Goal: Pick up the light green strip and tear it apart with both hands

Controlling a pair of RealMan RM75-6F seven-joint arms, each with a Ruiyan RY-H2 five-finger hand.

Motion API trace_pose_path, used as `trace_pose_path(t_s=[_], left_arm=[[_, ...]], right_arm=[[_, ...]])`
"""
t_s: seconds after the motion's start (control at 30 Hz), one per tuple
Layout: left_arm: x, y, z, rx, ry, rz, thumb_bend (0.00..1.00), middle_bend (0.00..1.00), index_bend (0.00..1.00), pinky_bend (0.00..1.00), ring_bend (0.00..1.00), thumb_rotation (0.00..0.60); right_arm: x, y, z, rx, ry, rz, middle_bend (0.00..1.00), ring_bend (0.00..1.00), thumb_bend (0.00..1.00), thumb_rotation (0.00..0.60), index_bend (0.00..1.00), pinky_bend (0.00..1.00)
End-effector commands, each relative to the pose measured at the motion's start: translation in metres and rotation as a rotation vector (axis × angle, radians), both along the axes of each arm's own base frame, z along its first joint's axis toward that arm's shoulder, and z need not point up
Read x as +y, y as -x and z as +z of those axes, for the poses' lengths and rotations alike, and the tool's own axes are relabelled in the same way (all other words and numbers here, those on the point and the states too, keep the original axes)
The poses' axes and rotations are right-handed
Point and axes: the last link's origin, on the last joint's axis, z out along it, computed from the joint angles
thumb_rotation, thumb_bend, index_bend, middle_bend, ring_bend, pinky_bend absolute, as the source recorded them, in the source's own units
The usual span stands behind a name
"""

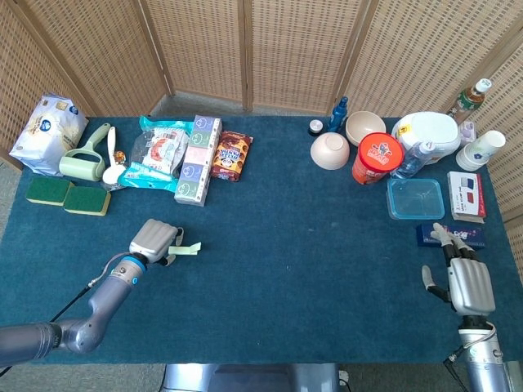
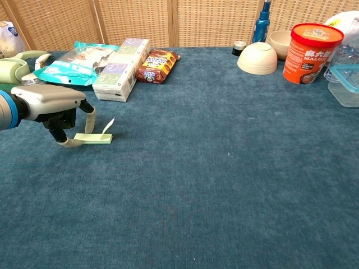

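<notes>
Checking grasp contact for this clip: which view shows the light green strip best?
The chest view: the light green strip lies flat on the cloth, one end curled up, the left hand at its other end. The head view shows only a small sliver.

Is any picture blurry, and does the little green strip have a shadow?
Head view: sharp and evenly lit, no glare; the light green strip is too small there to show a shadow. Chest view: also sharp; only a faint, soft shadow shows under the strip and the left hand on the table.
</notes>
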Motion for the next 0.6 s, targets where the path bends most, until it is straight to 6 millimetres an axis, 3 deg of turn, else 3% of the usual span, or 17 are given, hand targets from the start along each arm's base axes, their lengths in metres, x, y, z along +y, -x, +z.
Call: trace_pose_path(t_s=[0.03,0.37,0.6], left_arm=[[-0.0002,0.0000,-0.0009,0.011,0.001,-0.003,0.28,1.00,0.46,1.00,1.00,0.600],[0.0004,-0.0003,-0.0025,0.041,-0.001,-0.011,0.30,1.00,0.51,1.00,1.00,0.600],[0.0020,-0.0047,-0.0007,0.028,-0.014,-0.019,0.38,1.00,0.58,1.00,1.00,0.600]], right_arm=[[0.0015,0.0013,0.0007,-0.003,0.006,-0.004,0.24,0.15,0.47,0.600,0.03,0.24],[0.0070,0.0047,0.0047,-0.015,0.028,-0.014,0.24,0.15,0.47,0.600,0.03,0.24],[0.0078,0.0037,0.0055,-0.024,0.035,-0.007,0.24,0.15,0.47,0.600,0.03,0.24]])
